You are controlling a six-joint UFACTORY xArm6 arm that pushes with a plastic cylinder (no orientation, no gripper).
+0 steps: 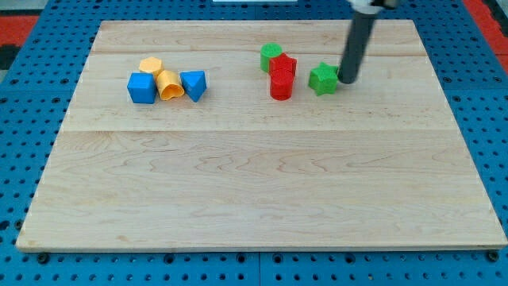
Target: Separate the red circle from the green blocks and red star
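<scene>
The red circle [281, 86] stands on the wooden board [254, 175], touching the red star [283, 67] just above it. A green block [271, 56] touches the star's upper left. A second green block, star-like [323, 79], lies apart to the right of the red circle. My tip [348, 80] rests on the board right against that second green block's right side. The dark rod rises from it toward the view's top.
At the view's left sits a cluster: a blue cube [142, 88], a yellow hexagon [151, 66], a yellow rounded block [169, 84] and a blue triangle-like block [194, 84]. A blue pegboard [24, 103] surrounds the board.
</scene>
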